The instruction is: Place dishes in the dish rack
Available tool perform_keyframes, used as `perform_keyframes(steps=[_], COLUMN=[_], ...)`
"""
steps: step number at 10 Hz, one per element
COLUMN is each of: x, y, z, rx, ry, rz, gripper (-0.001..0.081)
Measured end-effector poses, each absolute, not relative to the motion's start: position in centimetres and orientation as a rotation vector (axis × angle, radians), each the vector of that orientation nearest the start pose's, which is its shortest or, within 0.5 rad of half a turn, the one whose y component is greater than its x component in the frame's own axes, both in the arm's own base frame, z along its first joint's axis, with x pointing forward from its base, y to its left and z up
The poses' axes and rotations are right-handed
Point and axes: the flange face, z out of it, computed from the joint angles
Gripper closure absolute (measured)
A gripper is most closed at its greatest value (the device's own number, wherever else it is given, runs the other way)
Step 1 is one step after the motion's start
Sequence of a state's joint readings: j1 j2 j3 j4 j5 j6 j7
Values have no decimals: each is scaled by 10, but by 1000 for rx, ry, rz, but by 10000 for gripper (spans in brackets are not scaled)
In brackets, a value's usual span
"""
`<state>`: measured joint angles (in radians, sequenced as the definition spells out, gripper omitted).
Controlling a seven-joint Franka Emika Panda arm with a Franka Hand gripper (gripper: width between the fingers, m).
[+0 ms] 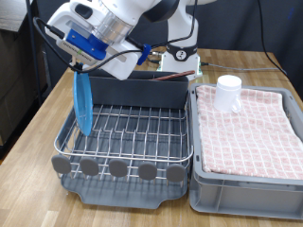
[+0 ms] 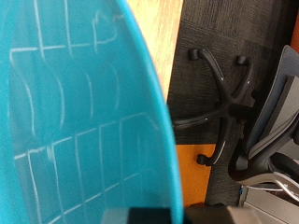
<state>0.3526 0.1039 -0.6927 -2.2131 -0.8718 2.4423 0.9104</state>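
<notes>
The gripper (image 1: 83, 68) sits up at the exterior view's top left, its fingers clamped on the top edge of the light-blue plate (image 1: 83, 102), and the plate hangs edge-down, nearly upright, over the left end of the dish rack (image 1: 133, 132). Its lower rim is right at the silver wires there; whether it touches them I can't make out. From the wrist view the plate (image 2: 79, 112) fills most of the picture, the rack's grid reflected faintly in its glaze, with a strip of wooden table (image 2: 168, 28) and a black office chair base (image 2: 224, 93) on dark floor beyond.

Out from there: the grid itself is bare, a dark bin (image 1: 151, 90) runs along its far side, and a row of round grey discs (image 1: 118, 168) lines the near edge. To the exterior view's right, touching the rack's tray, is a grey crate (image 1: 248, 180) lined with pink-checked cloth (image 1: 251, 128), and the white mug (image 1: 228, 93) stands on that cloth near its far left corner. A brown spoon lies in the dark bin.
</notes>
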Motion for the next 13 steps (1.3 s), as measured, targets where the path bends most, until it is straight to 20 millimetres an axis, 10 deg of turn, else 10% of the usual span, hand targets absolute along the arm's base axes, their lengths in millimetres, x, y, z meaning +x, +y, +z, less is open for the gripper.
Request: perform_keyframes(steps=[13], x=[515], y=[-187], z=[320], rx=[2436], ry=[-756], rz=[369], gripper=[701])
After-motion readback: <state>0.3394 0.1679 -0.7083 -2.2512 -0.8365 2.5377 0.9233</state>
